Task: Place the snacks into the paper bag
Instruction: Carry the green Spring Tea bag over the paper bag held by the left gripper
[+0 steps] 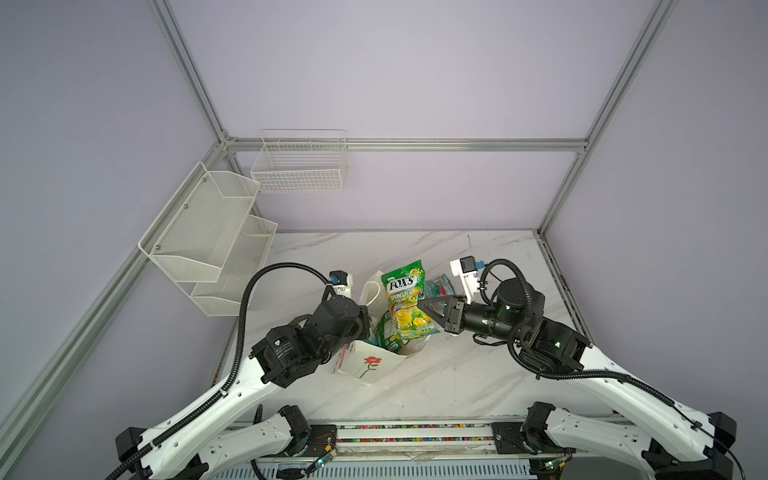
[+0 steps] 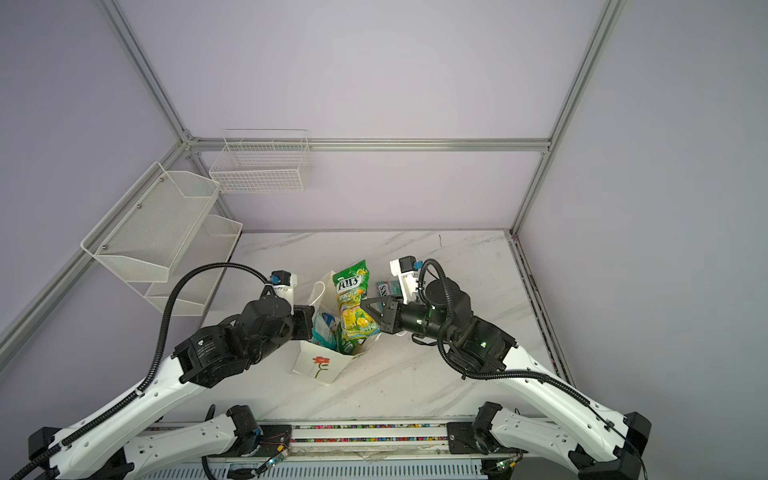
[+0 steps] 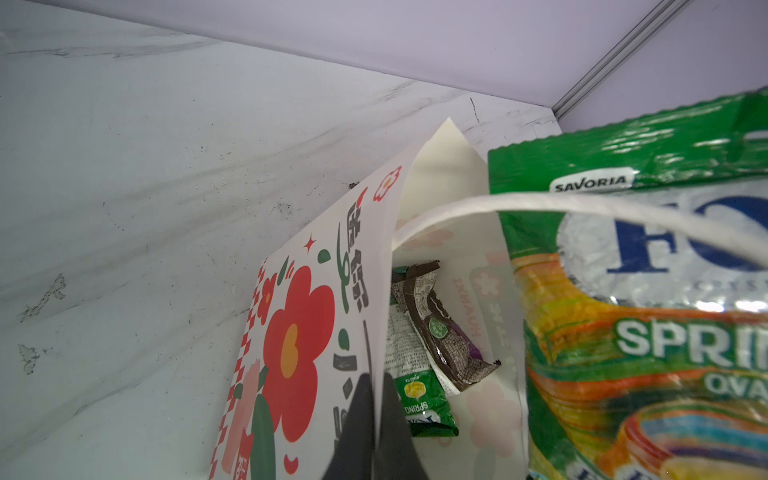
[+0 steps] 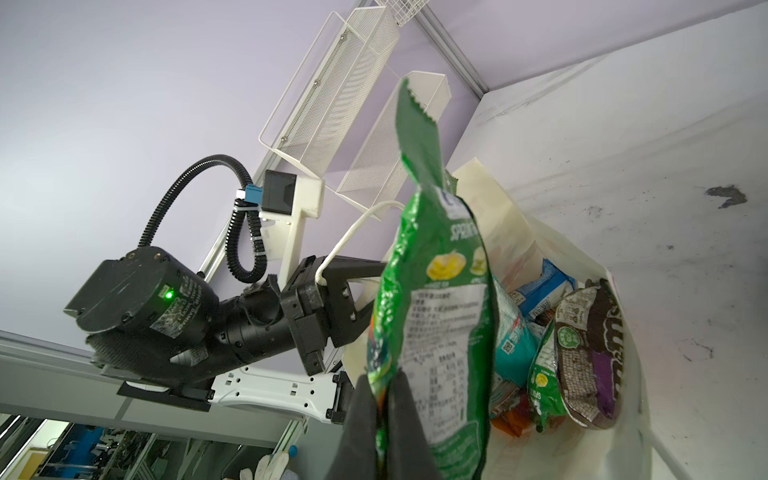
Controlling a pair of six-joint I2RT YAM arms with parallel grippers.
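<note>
Left tool (image 3: 374,380): jaws closed on the printed side wall of the paper bag (image 1: 361,368), holding its mouth open.

Right tool (image 4: 380,386): jaws pinched shut on the edge of the large green pouch (image 1: 405,303). The pouch is held above the bag's mouth, its top well above the rim.

Inside the bag: dark brown bar (image 3: 440,332), small green pouch (image 3: 424,403), others.

A teal pouch (image 2: 388,289) lies on the surface just beyond the bag.

Risks:
- The cord handle (image 3: 540,203) crosses the large pouch's face and could snag it on release.
- The pouch may hang on the rim, or topple the bag if the left grip slips.

Legible on the large pouch: "SAVORIA", "FOX'S", "SPRING TEA". The bag carries Chinese lettering.
</note>
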